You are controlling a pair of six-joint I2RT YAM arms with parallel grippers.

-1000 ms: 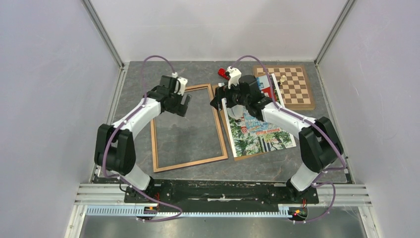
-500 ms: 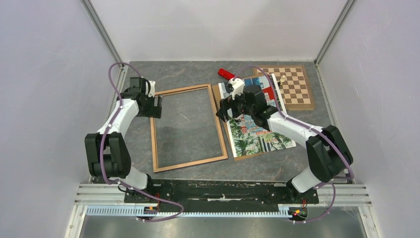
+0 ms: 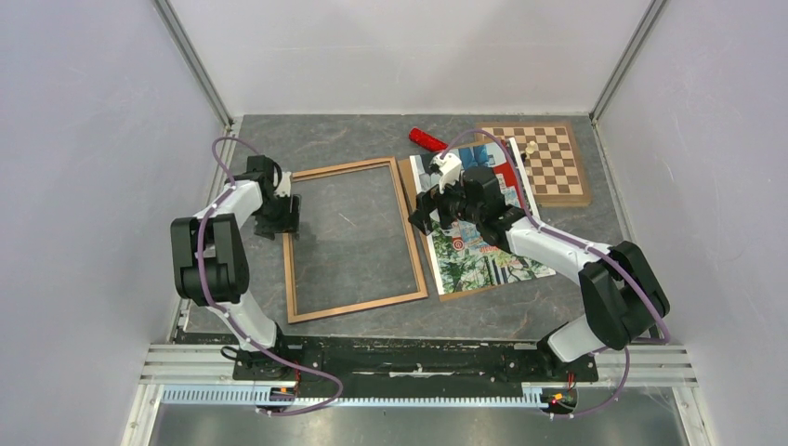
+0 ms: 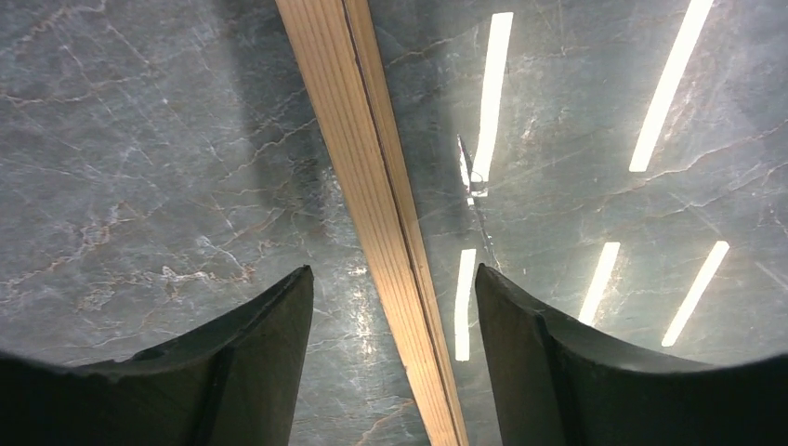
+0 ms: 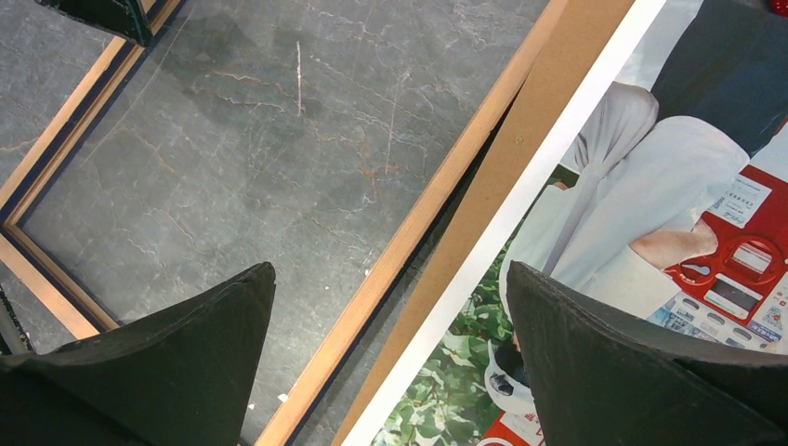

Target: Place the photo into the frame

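The frame point(image 3: 353, 308) lies flat on the table, light wood face up. My left gripper point(image 3: 283, 216) is low over its left rail. In the left wrist view that rail point(image 4: 344, 111) runs between the fingers of the left gripper point(image 4: 392, 279), which is open with a gap on each side. The photo point(image 3: 483, 251) lies face up to the right of the frame on a brown panel point(image 5: 534, 121). My right gripper point(image 3: 429, 212) hovers open over the photo's left edge. In its wrist view the right gripper point(image 5: 390, 269) spans the frame's right rail point(image 5: 432, 200), the panel edge and the photo point(image 5: 650, 186).
A wooden chessboard point(image 3: 553, 167) with a pale piece on it sits at the back right, partly under the photo's far corner. A small red object point(image 3: 427, 139) lies behind the photo. White walls close in the table on both sides.
My left arm swung from over the frame's top left part out to its left rail and came down, its jaws narrowing a little. My right gripper shifted slightly nearer along the photo's left edge.
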